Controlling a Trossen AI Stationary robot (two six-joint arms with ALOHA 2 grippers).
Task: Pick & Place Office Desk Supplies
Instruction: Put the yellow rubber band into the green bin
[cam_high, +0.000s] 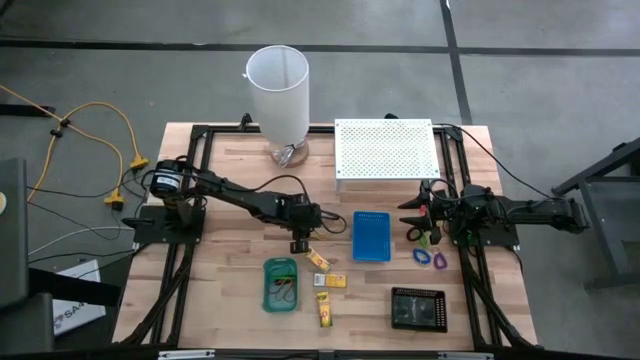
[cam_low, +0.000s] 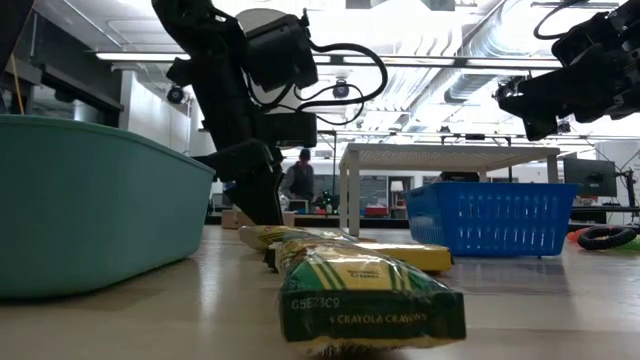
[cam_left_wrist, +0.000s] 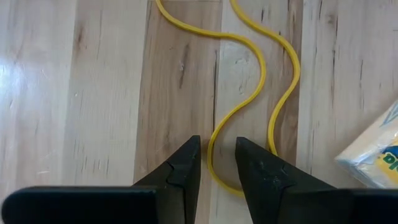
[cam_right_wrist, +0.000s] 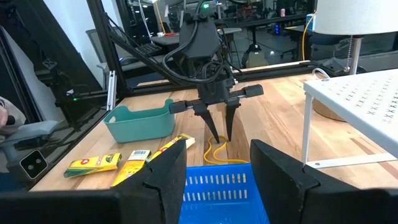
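Note:
My left gripper (cam_high: 300, 243) points straight down at the table between the green tray and the blue tray. It is open by a narrow gap (cam_left_wrist: 217, 165), and its two fingertips stand on either side of one strand of a yellow rubber band (cam_left_wrist: 258, 74) that lies flat on the wood in a wavy loop (cam_right_wrist: 214, 151). Three yellow crayon packets (cam_high: 318, 260) (cam_high: 332, 281) (cam_high: 323, 308) lie near it. My right gripper (cam_high: 425, 215) hangs open in the air (cam_right_wrist: 217, 168) on the right side of the blue tray (cam_high: 372, 235). Small coiled bands, black, green, blue and purple (cam_high: 430, 250), lie below it.
The green tray (cam_high: 280, 283) holds a few rubber bands. A black tray (cam_high: 418, 308) sits near the front right. A tall white cylinder (cam_high: 280, 90) and a white perforated shelf (cam_high: 385, 148) stand along the far edge. In the low view a packet (cam_low: 370, 300) lies close in front.

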